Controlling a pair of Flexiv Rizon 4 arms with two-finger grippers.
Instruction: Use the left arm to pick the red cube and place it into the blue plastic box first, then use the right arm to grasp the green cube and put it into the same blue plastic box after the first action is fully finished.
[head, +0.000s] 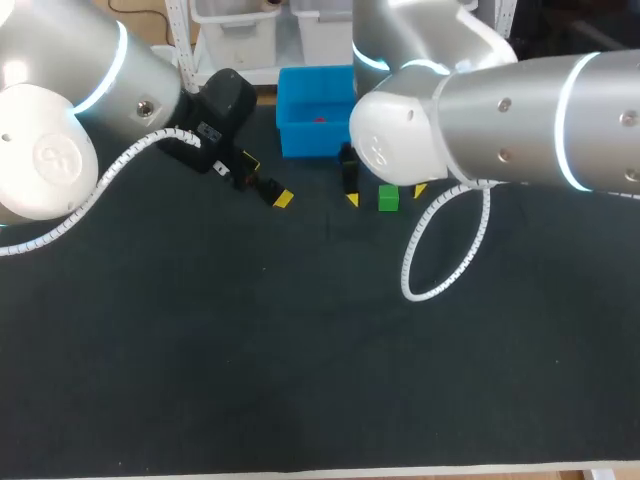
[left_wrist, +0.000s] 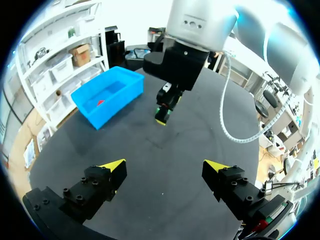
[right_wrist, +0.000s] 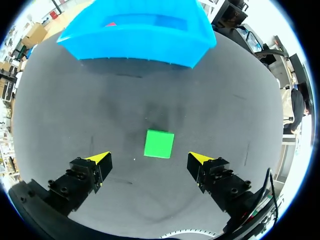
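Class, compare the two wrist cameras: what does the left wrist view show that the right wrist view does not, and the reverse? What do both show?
Only the left wrist view: the left gripper, open and empty, and the right arm seen from outside, reaching down to the table. Only the right wrist view: the green cube in full, lying just ahead of the open right gripper, untouched. Both: the blue box with the red cube in it.
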